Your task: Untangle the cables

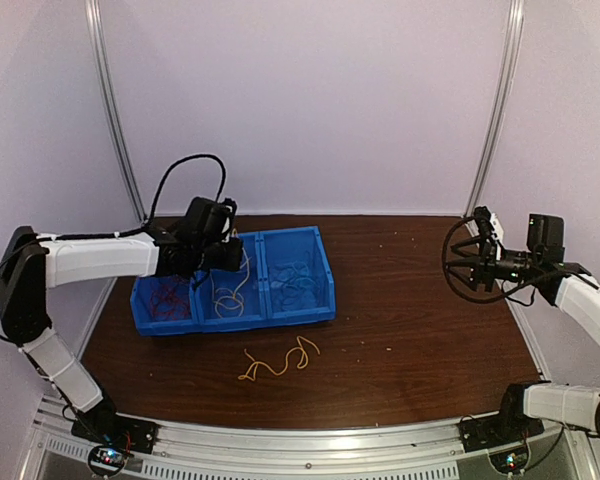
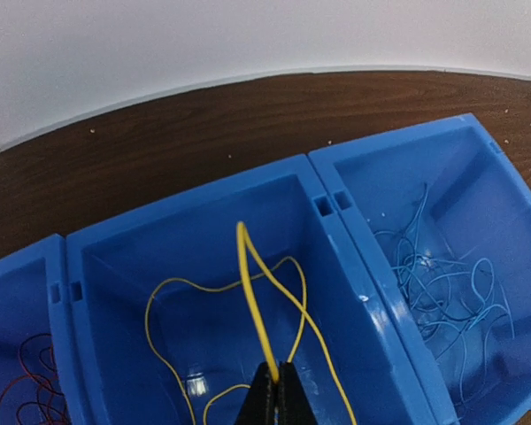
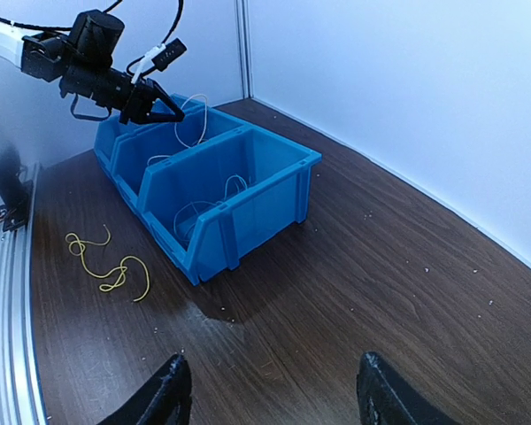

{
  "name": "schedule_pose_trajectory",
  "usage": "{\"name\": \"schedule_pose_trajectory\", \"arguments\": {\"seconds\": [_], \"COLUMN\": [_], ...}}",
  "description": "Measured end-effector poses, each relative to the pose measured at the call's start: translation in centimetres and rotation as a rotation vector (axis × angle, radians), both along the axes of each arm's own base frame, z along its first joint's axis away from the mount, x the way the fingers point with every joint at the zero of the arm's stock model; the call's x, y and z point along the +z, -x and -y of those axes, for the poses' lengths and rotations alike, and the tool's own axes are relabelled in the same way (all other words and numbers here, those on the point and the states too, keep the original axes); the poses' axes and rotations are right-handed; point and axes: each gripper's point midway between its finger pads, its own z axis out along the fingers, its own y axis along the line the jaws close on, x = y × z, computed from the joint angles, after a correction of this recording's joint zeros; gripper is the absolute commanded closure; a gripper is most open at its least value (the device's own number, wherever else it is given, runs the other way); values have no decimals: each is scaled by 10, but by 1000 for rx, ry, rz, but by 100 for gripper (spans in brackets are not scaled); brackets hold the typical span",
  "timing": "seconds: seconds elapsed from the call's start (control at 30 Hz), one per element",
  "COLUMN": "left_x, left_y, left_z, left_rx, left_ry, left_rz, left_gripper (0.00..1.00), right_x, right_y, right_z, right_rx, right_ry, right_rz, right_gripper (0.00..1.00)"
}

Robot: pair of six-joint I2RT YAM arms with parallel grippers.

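Pinched shut in left fingers [image 2: 264, 403], bottom centre: yellow cable [image 2: 250, 283], drooping straight below into middle bin [image 2: 124, 257]. Spread wide, empty: right fingers [image 3: 164, 394]. Lengthwise left-right on surface [image 1: 410, 330], lower centre: loose yellow strand [image 1: 278, 362], nearer left fingers.

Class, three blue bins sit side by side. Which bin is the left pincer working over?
The middle bin: the left pincer grips a yellow wire above it. Its neighbours hold red wires and light blue wires instead.
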Motion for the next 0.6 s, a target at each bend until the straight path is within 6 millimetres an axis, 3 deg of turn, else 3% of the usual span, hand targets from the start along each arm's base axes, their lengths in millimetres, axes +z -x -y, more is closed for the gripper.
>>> {"name": "schedule_pose_trajectory", "arguments": {"seconds": [0.17, 0.27, 0.33, 0.4, 0.53, 0.6], "left_x": [-50, -66, -68, -65, -45, -26], "left_y": [-3, -2, -1, -1, -1, 5], "left_z": [4, 5, 6, 9, 9, 3], "left_rx": [18, 19, 11, -1, -12, -13], "left_ry": [-38, -49, -46, -45, -43, -39], "left_rz": [-97, -133, -142, -149, -134, -116], "left_gripper": [100, 98, 82, 60, 37, 31], "right_x": [-1, -1, -2, -2, -3, -3], "right_y": [0, 0, 0, 0, 1, 1], "right_z": [0, 0, 0, 0, 0, 0], "right_rx": [0, 0, 0, 1, 3, 4], "right_ry": [1, 2, 5, 9, 12, 13], "right_rz": [-4, -6, -3, 1, 1, -2], "right_gripper": [36, 36, 36, 35, 35, 35]}}
